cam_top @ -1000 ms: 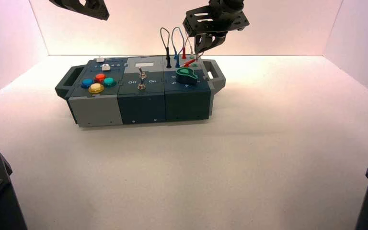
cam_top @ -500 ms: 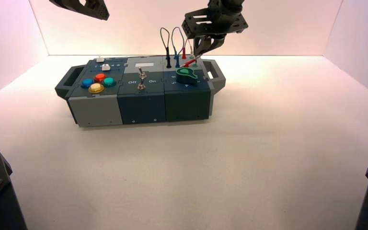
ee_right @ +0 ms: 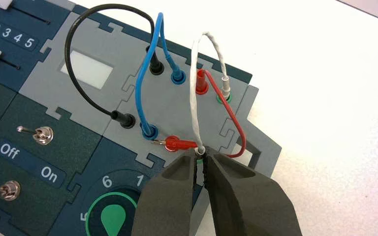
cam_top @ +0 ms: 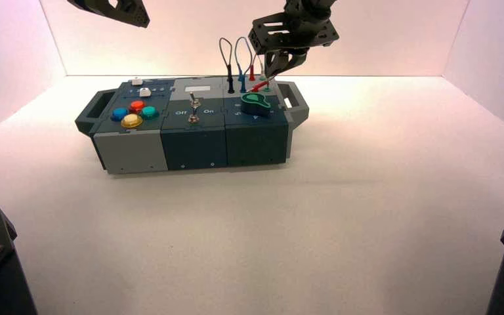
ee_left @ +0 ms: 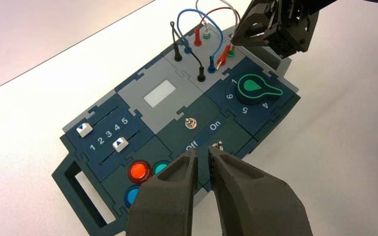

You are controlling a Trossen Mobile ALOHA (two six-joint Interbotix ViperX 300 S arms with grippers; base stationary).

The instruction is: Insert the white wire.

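Over the last second the change is small: the right gripper [ee_right: 200, 153] has shifted slightly towards 9 o'clock and settled a touch nearer the box [cam_top: 193, 147], and in the latest half second it barely moves. It sits over the box's 2 o'clock corner, its fingers closed narrow on the near plug of the white wire [ee_right: 194, 101]. The left gripper [ee_left: 203, 150] waits beyond the box's 11 o'clock side, its fingers slightly open with nothing between them.

The white wire stands in a tall loop. Its far plug [ee_right: 225, 85] is in the far green socket [ee_right: 224, 99]; its near plug is at the near green socket [ee_left: 231, 53], towards 6 o'clock from the far one. How deep that near end sits is hidden by the fingers.

That slowing suggests the plug is lined up and the job is at its final push, or just past it. What remains is probably to press straight down if it isn't fully home, then open and lift away without dragging the loop.

The loose red plug [ee_right: 179, 143] is the likely nuisance: it lies tipped over, metal pin bare, at 9 o'clock from the near green socket and right beside the fingers. The red wire [ee_right: 234, 120] curves close by too, so a sideways move could snag it.
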